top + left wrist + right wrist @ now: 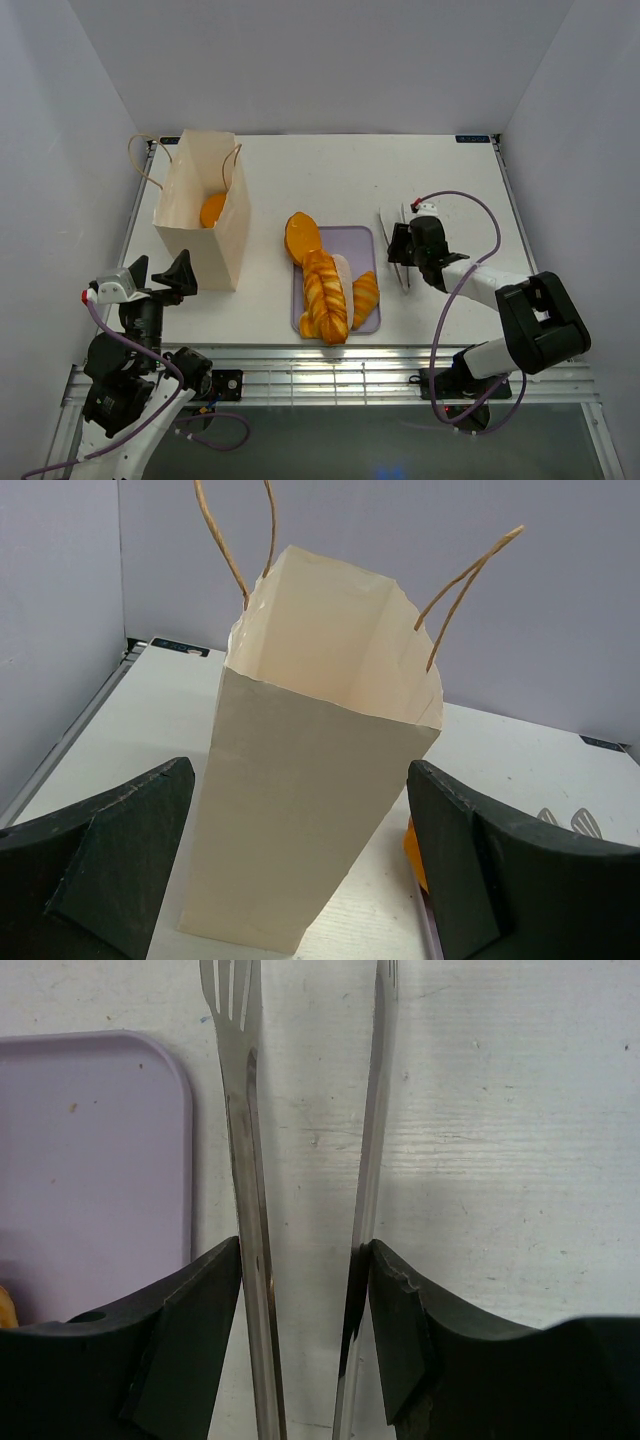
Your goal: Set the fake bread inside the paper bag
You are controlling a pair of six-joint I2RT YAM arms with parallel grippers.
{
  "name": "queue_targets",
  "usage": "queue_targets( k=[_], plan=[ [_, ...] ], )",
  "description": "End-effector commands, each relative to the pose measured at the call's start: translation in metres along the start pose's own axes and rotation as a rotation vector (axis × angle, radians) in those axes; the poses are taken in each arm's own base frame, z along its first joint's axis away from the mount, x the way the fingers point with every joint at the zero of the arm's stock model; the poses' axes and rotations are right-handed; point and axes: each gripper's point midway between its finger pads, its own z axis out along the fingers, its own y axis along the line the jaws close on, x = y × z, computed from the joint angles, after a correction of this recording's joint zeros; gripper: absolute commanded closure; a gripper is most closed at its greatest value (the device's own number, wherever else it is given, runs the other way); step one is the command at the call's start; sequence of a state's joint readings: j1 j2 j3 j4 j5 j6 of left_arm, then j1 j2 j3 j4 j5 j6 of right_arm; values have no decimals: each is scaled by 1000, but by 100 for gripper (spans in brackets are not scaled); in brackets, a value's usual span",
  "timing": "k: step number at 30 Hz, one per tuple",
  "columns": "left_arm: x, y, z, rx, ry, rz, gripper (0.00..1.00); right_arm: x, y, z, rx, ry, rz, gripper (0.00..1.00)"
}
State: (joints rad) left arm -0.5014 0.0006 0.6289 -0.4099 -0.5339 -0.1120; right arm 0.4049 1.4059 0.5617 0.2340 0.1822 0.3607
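Observation:
The paper bag (205,215) stands open at the table's left, with one orange bun (212,210) inside. In the left wrist view the bag (310,810) fills the middle. On the lilac tray (362,240) lie an oval loaf (302,235), a braided loaf (325,290) and a smaller pastry (365,297). My left gripper (162,265) is open and empty, just in front of the bag's near side. My right gripper (305,1250) is part open around the metal tongs (245,1160), one finger against each arm, right of the tray.
The tongs (405,275) lie beside the tray's right edge, and their tips show in the left wrist view (565,820). The bag's cord handles (140,160) stand at its left and right sides. White walls surround the table.

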Motion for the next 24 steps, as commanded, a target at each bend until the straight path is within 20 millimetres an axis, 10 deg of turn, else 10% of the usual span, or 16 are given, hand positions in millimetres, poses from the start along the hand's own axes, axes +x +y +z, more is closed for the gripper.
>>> queue_targets(
  k=[1,24],
  plan=[
    [-17,4,-14,24,-83,-42,2,-16,0,5,16,-23,-26,41],
    [-17,4,-15,30,-84,-45,2,6,-7,23,99,125,-155,32]
  ],
)
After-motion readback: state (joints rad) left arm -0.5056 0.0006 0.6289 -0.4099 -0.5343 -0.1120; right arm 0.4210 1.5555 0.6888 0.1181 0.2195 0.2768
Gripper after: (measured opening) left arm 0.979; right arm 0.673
